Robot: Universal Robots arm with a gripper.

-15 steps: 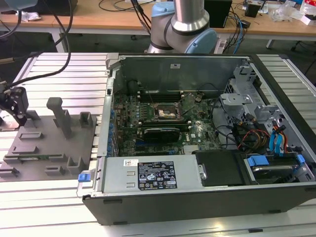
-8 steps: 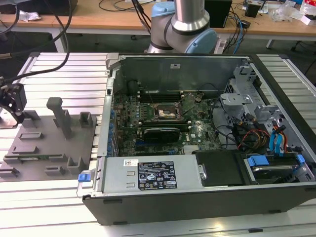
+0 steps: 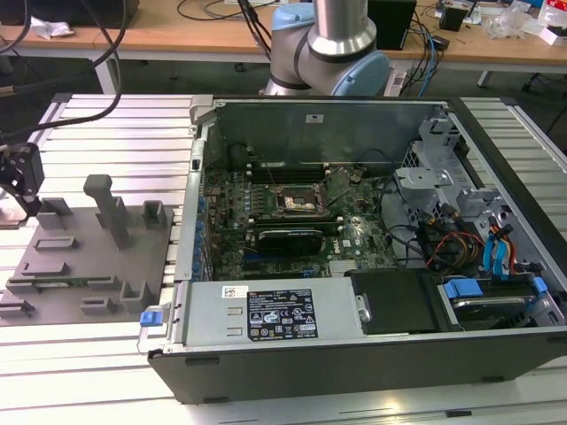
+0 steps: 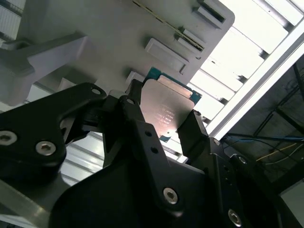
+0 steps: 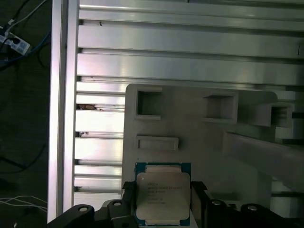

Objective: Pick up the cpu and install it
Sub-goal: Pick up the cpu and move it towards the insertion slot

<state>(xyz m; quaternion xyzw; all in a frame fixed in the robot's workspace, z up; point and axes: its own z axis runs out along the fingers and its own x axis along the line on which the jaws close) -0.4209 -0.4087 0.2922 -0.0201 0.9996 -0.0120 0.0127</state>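
The cpu (image 5: pixel 163 197) is a small square chip with a pale silver top and a green rim. It lies between my two black fingers (image 5: pixel 128 190) at the edge of the grey plastic tray (image 5: pixel 190 123). In both wrist views the fingers press against opposite sides of the cpu (image 4: pixel 166 109), so my gripper (image 4: pixel 164 114) is shut on it. The chip hangs well above the tray. In the exterior view my gripper (image 3: pixel 22 181) is over the tray's (image 3: pixel 89 266) far corner at that view's left. The black socket (image 3: pixel 299 202) sits open on the motherboard.
The open computer case (image 3: pixel 354 354) lies on the slatted aluminium table (image 3: pixel 106 381), to the exterior view's right of the tray. Upright grey blocks (image 3: pixel 106 208) stand on the tray. Cables and drive bays (image 3: pixel 478 248) crowd the case's right side. The arm's base (image 3: pixel 328 53) stands behind the case.
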